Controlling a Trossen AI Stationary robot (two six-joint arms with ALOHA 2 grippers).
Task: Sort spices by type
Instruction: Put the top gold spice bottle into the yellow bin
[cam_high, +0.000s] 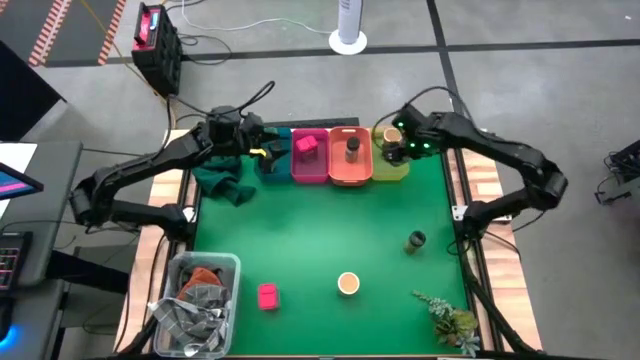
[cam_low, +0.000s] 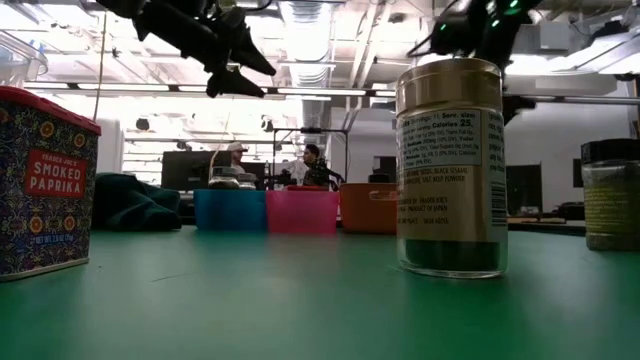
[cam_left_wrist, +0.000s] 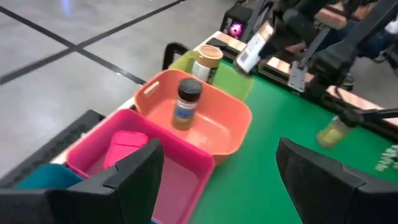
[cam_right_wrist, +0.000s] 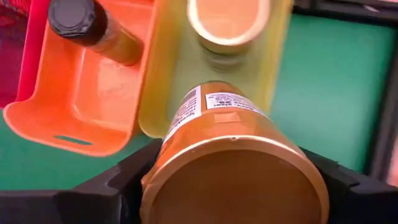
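My right gripper (cam_high: 395, 148) is shut on a tan-lidded spice jar (cam_right_wrist: 233, 168) above the yellow bin (cam_high: 392, 170), which holds another tan-lidded jar (cam_right_wrist: 227, 22). My left gripper (cam_high: 262, 152) hangs open over the blue bin (cam_high: 272, 165) and touches nothing. The pink bin (cam_left_wrist: 186, 180) holds a pink box (cam_left_wrist: 127, 146). In the orange bin (cam_left_wrist: 217, 134) a dark-lidded jar (cam_left_wrist: 186, 102) stands upright. Standing loose on the green mat are a pink box (cam_high: 267, 295), a tan-lidded jar (cam_high: 347, 284) and a dark-lidded jar (cam_high: 416, 241). My right gripper pinches the jar between its two fingers (cam_right_wrist: 118, 183), one on each side of the jar's lid end (cam_right_wrist: 165, 165). The lid faces back toward my wrist and the base points down at the yellow bin. The jar (cam_left_wrist: 254, 46) is lifted clear and tilted.
A dark green cloth (cam_high: 225, 180) lies left of the blue bin. A clear tub of odds and ends (cam_high: 200, 300) sits at the near left corner, a leafy sprig (cam_high: 450, 320) at the near right. The middle of the mat (cam_high: 320, 230) is bare.
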